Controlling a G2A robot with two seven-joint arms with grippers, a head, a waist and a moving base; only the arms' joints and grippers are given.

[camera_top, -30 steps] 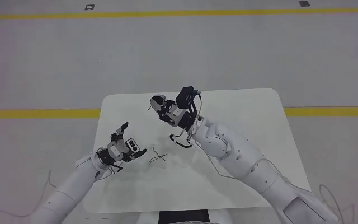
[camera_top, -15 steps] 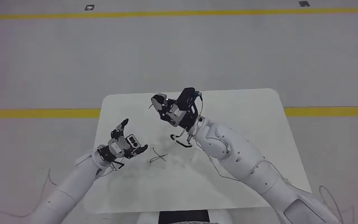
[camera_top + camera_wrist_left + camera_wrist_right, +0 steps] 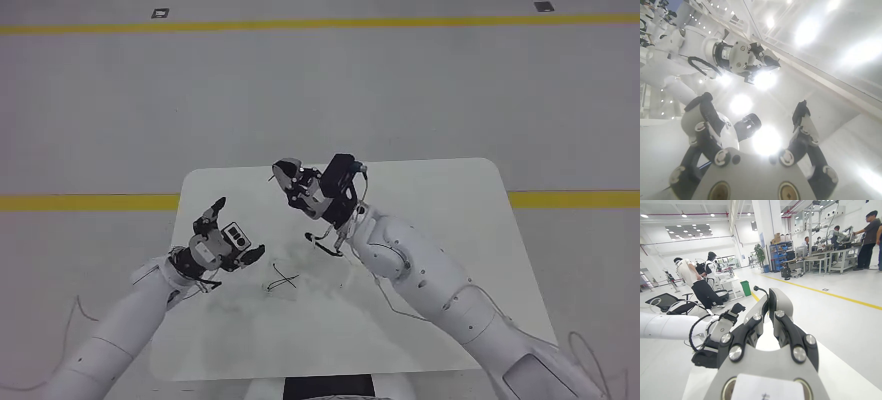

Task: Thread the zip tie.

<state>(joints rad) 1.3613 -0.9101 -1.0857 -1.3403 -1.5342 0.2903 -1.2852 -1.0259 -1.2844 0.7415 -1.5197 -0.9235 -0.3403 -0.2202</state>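
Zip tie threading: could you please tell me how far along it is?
Done: the right gripper is shut on a zip tie, held above the table. In hand: the left gripper is open nearby, empty. Left: the tie's head looks unthreaded, so threading remains.

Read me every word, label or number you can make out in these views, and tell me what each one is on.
No text here can be read clearly.
Sticker on the right arm: too small to read.
White label at the base of the right end effector: cut off at the picture's edge.
Blue poster on the pillar: too small to read.
Zip tie in that end effector: no print visible.
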